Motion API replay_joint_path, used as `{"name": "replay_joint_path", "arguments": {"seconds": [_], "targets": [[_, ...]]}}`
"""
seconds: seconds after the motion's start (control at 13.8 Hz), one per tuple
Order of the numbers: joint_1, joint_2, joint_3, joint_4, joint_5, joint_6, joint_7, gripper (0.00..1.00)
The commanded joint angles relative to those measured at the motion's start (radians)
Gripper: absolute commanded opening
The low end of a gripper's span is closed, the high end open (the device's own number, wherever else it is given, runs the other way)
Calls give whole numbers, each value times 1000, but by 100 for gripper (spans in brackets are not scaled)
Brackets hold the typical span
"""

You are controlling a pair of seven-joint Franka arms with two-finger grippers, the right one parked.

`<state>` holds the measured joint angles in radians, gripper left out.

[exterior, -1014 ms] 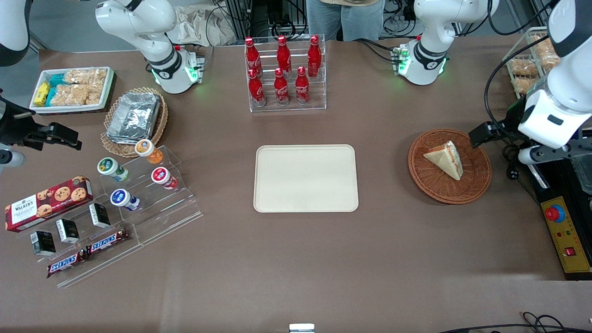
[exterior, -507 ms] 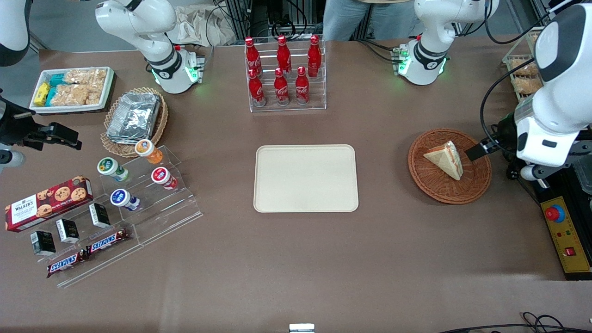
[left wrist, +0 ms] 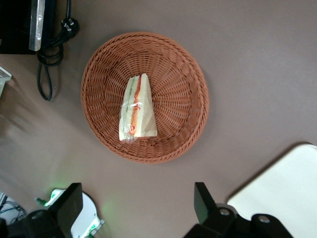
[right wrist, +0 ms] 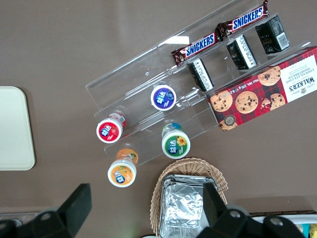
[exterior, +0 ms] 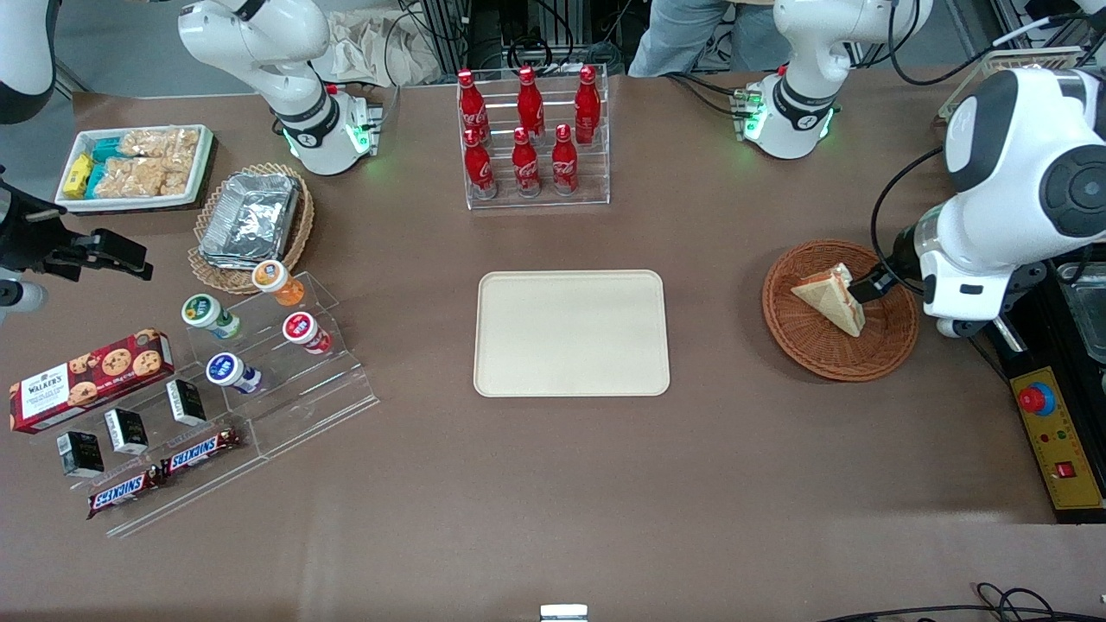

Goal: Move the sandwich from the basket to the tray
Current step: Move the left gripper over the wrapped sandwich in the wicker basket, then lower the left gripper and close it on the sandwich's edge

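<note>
The sandwich [exterior: 831, 298], a pale bread wedge with red and green filling along one edge, lies in the round reddish-brown basket [exterior: 812, 358] toward the working arm's end of the table. In the left wrist view the sandwich [left wrist: 137, 111] lies near the middle of the basket [left wrist: 193, 89]. My gripper [exterior: 867, 286] hovers above the basket's rim, beside the sandwich and apart from it. It is open, its dark fingers [left wrist: 204, 201] spread wide with nothing between them. The cream tray [exterior: 570, 333] lies bare at the table's middle, and a corner of the tray [left wrist: 282, 193] shows in the wrist view.
A clear rack of red bottles [exterior: 531, 138] stands farther from the front camera than the tray. A yellow control box [exterior: 1058, 445] and black cable [left wrist: 47, 64] lie beside the basket. A stepped snack stand [exterior: 251, 380] and lacy basket of foil containers [exterior: 251, 220] sit toward the parked arm's end.
My arm has swung in over the basket. The gripper has come from outside the rim to just beside the sandwich. The sandwich and basket have not moved.
</note>
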<state>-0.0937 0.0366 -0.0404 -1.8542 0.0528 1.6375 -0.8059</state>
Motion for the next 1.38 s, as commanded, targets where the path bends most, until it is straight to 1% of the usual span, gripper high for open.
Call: {"name": "replay_joint_path", "arguments": {"seconds": [0.0,0.07,0.14,0.29,0.36,0.58,0.8,0.87,1.3], "targets": [[15,-156,1,-279,15,175,-64,100],[32,-190,-1,-356,16,244,-78,100],[45,-199,-1,-400,15,290,-85,100],[46,-193,-1,-442,15,346,-90,100],[52,-196,-1,-485,16,388,-90,100],[55,-201,-1,-606,16,539,-131,100],[55,-181,-1,-713,16,704,-136,100],[55,-169,-1,-735,16,747,-137,100],[55,-87,1,-738,25,815,-142,100]]}}
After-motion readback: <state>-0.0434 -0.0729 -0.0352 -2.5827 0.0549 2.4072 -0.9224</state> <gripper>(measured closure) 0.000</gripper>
